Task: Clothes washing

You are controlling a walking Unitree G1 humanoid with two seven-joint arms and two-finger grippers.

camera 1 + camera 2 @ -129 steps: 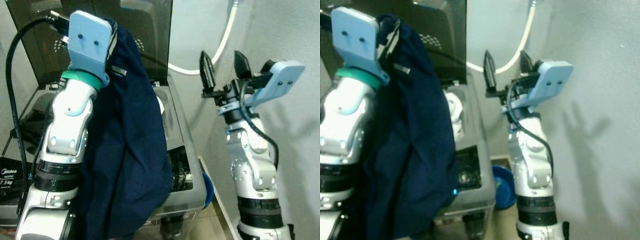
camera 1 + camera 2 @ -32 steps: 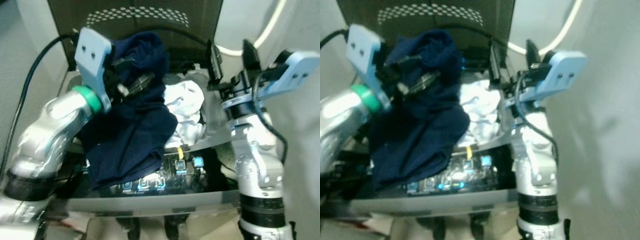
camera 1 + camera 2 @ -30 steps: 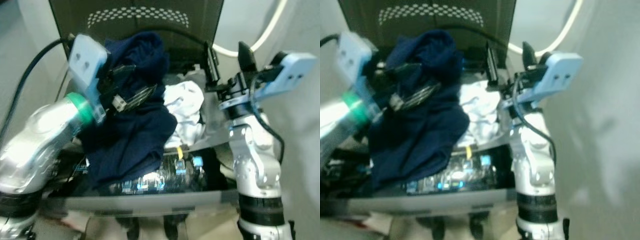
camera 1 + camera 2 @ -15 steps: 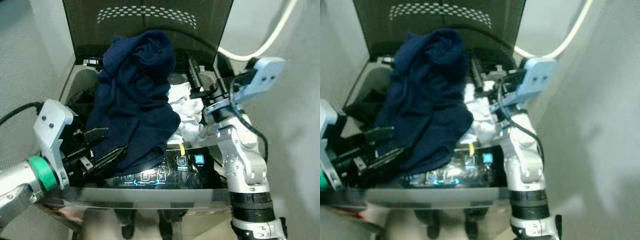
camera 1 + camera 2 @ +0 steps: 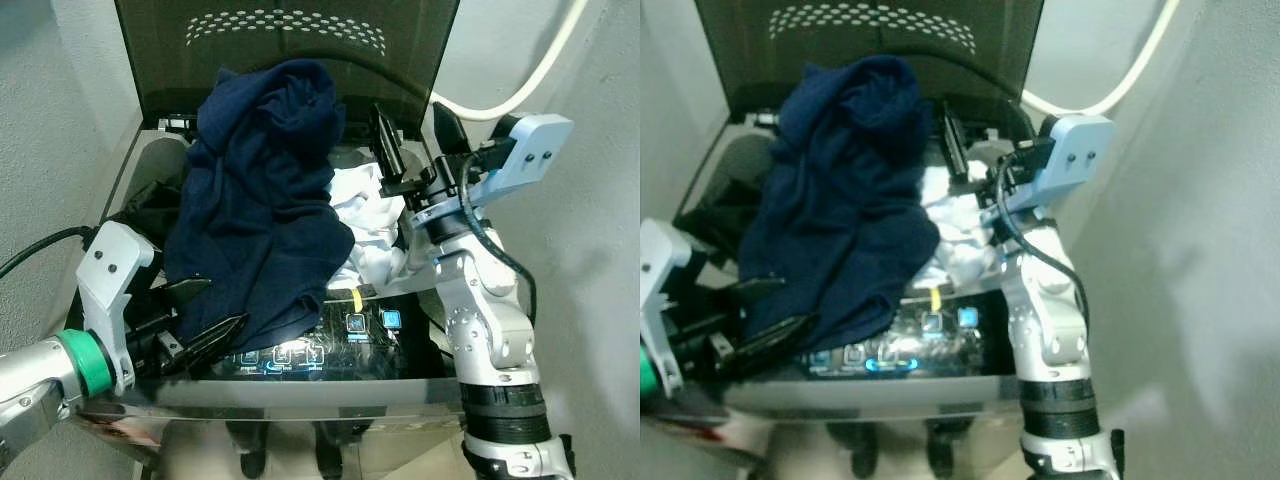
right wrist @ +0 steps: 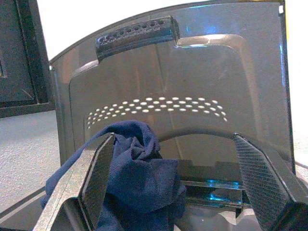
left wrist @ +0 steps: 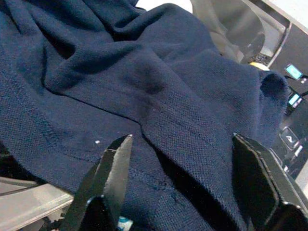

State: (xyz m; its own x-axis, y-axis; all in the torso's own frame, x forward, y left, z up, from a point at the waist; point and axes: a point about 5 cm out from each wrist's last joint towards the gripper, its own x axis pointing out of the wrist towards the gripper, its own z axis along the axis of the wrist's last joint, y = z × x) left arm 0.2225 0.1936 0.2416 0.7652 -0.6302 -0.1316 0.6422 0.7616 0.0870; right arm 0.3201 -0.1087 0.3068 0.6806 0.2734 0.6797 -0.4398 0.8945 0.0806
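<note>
A dark navy garment lies heaped over the open top of the washing machine, its lower edge draped onto the lit control panel. White clothes lie beside it in the tub opening. My left gripper is open at the machine's front left, its fingertips at the navy cloth's lower edge, holding nothing. My right gripper is open, raised over the tub's right rim, facing the upright lid.
The dark transparent lid stands open against the back wall. A white hose curves along the wall at the right. Grey walls close in on both sides. A dark object lies at the tub's left.
My left gripper let go of the navy garment, which now lies on the machine, and drew back to the front left. The right gripper stayed raised and open.
</note>
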